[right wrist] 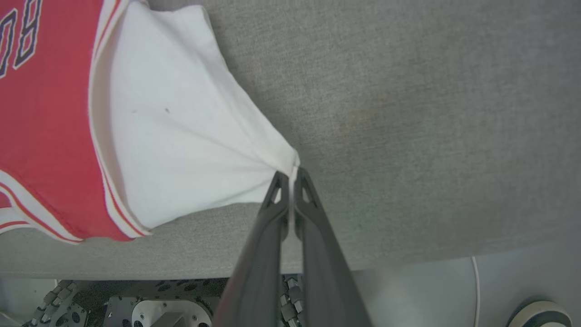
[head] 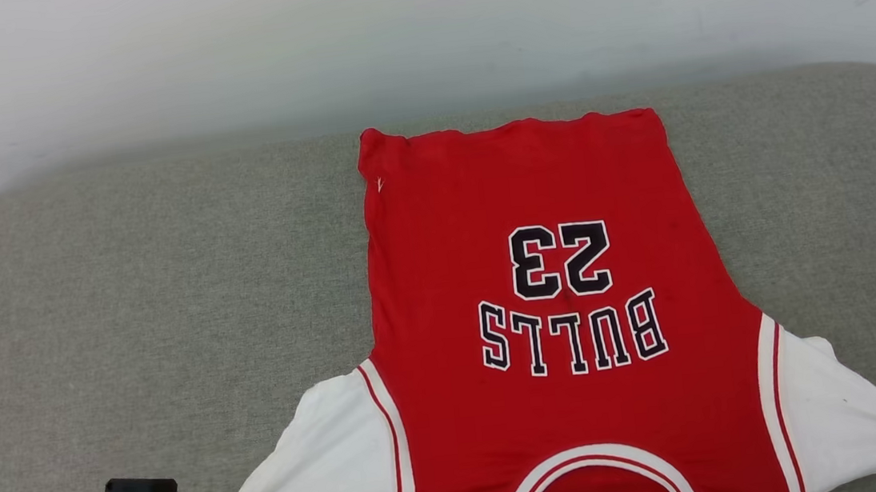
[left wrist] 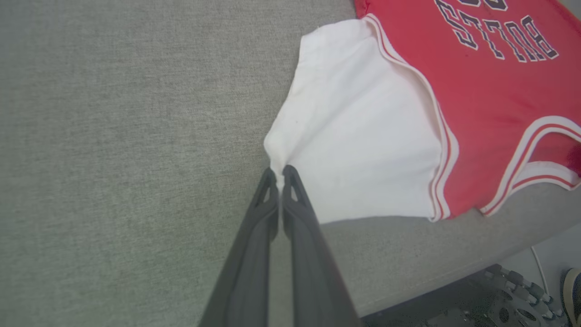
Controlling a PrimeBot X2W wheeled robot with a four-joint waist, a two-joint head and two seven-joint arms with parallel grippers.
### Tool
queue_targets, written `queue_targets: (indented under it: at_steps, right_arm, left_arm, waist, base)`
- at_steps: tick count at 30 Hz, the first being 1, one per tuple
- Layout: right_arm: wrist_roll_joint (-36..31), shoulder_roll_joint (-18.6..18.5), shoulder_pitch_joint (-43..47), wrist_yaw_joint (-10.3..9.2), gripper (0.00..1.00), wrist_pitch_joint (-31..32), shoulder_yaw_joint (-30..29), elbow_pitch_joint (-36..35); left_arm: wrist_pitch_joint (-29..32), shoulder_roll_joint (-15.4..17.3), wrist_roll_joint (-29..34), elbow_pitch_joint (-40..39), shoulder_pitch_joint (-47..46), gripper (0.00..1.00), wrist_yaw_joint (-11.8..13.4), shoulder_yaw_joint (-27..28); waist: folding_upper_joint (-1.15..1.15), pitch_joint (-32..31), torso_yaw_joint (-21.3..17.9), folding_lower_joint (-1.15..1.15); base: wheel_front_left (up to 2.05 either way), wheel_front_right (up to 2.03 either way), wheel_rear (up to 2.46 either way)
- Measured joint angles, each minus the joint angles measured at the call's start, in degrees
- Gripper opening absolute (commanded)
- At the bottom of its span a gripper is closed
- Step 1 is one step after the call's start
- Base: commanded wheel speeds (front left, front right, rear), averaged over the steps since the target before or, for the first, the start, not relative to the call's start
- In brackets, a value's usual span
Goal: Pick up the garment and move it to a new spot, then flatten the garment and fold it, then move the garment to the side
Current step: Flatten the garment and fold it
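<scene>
I am flattening the garment (head: pixel 537 269): my left gripper (left wrist: pixel 278 170) is clamping one white sleeve tip, my right gripper (right wrist: pixel 290 175) the other. Next, I judge, I am needing even outward tension before folding.

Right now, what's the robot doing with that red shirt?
The robot has the red jersey shirt with white short sleeves spread flat, print up, on a grey fabric cushion. Its left jaws pinch one sleeve tip, its right jaws the other, holding the sleeves stretched out sideways.
</scene>
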Motion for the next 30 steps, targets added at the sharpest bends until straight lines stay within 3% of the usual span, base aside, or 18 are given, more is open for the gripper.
queue_targets:
  at_steps: [8, 9, 10, 20, 30]
  right_arm:
    - [-4.65, 3.16, 0.63, 0.0, 0.0, 7.17, -4.58, -6.66]
    - [-4.67, 3.49, 0.29, 0.0, 0.85, 8.42, -4.9, -7.68]
    - [-4.48, 3.7, -0.07, -0.03, 1.0, 9.39, -5.05, -8.99]
    - [-5.13, 3.67, -15.76, -0.03, 1.0, 16.49, -5.35, -18.45]
    - [-11.9, 0.89, -39.5, -0.03, 1.0, 22.48, -3.98, -9.82]
  left_arm:
    - [2.75, 0.92, 0.86, -7.14, 0.31, 0.0, 1.4, -1.31]
    - [3.09, 1.15, 1.29, -8.31, 0.31, 0.0, 1.6, -1.68]
    - [3.46, 1.37, 1.62, -9.57, 0.31, 0.0, 1.8, -1.87]
    - [8.89, 5.08, 5.59, -21.82, -1.4, 0.0, 3.54, -3.48]
    - [11.25, 4.75, 8.82, -28.35, -7.06, 0.0, 3.19, -5.55]
  waist:
    - [0.0, 3.1, 0.45, 0.0]
    - [0.0, 3.66, 0.53, 0.01]
    - [0.0, 4.31, 0.63, 0.01]
    - [0.0, 13.0, 3.18, 0.02]
    - [0.0, 23.86, 8.78, 0.02]
  base:
    - [0.0, 0.0, 0.0]
    - [0.0, 0.0, 0.0]
    - [0.0, 0.0, 0.0]
    - [0.0, 0.0, 0.0]
    - [0.0, 0.0, 0.0]
